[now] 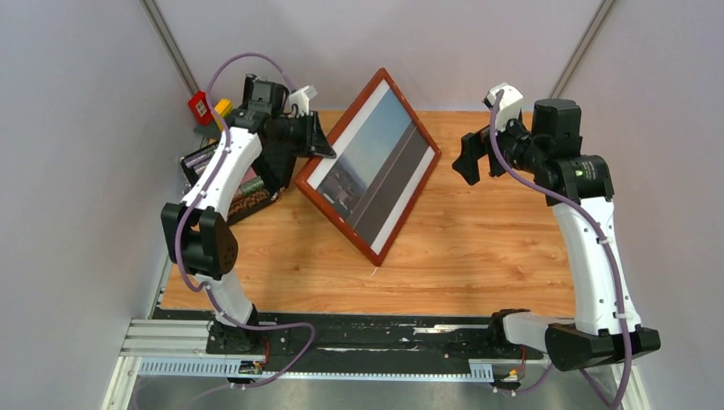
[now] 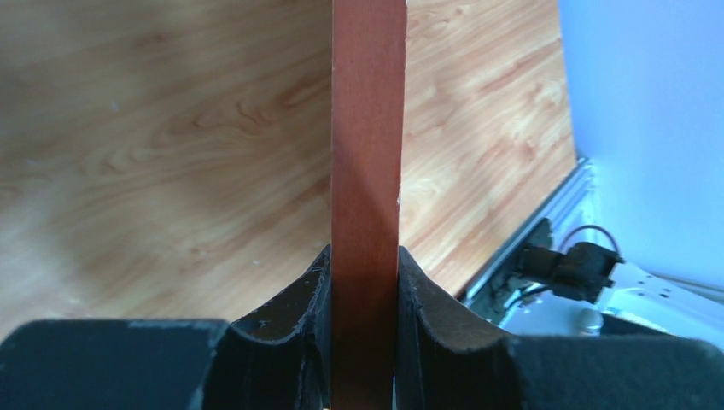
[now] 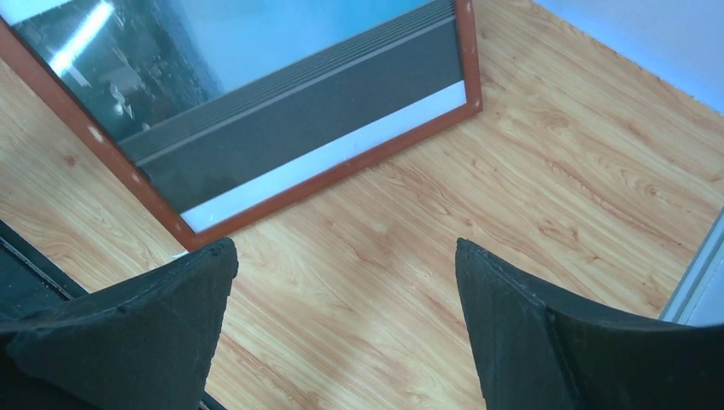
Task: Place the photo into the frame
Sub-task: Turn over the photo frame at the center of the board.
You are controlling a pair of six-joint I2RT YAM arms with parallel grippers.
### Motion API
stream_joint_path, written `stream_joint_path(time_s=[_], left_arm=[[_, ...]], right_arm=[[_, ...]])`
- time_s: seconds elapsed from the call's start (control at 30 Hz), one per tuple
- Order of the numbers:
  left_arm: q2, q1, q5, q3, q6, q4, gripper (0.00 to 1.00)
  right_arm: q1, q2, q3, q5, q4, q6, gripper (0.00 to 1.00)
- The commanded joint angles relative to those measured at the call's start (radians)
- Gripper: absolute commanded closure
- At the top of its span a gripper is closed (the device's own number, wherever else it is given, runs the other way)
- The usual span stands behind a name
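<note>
The left gripper (image 1: pixel 314 145) is clamping the frame (image 1: pixel 335 224) by its left rail. In the left wrist view the reddish-brown rail (image 2: pixel 367 171) is running straight up between the two black pads (image 2: pixel 299 299), which are pressing on it from both sides. The frame is standing tilted over the wooden worktop (image 1: pixel 478 256), with its far corner raised and its near corner lying low against the wood. I cannot tell whether that corner is touching.

The photo (image 1: pixel 376 158) is sitting inside the frame and facing up. Its blue sky and city half is lying toward the frame's left side, and its dark grey band and white margin toward the right.

To the right of the frame and well apart from it, the right gripper (image 1: pixel 476 158) is hanging with its jaws spread wide and holding nothing. Its wrist view is looking down on the frame's lower rail (image 3: pixel 341 168) and the photo (image 3: pixel 282 128).

A black case (image 1: pixel 248 205) is lying just left of the frame.
</note>
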Motion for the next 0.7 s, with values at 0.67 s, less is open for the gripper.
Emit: stream_joint_path(time_s=[0.67], left_arm=[[-0.502, -0.047, -0.157, -0.894, -0.432, 0.855, 1.0]], right_arm=[[-0.212, 0.055, -0.593, -0.316, 0.518, 0.266, 0.06]])
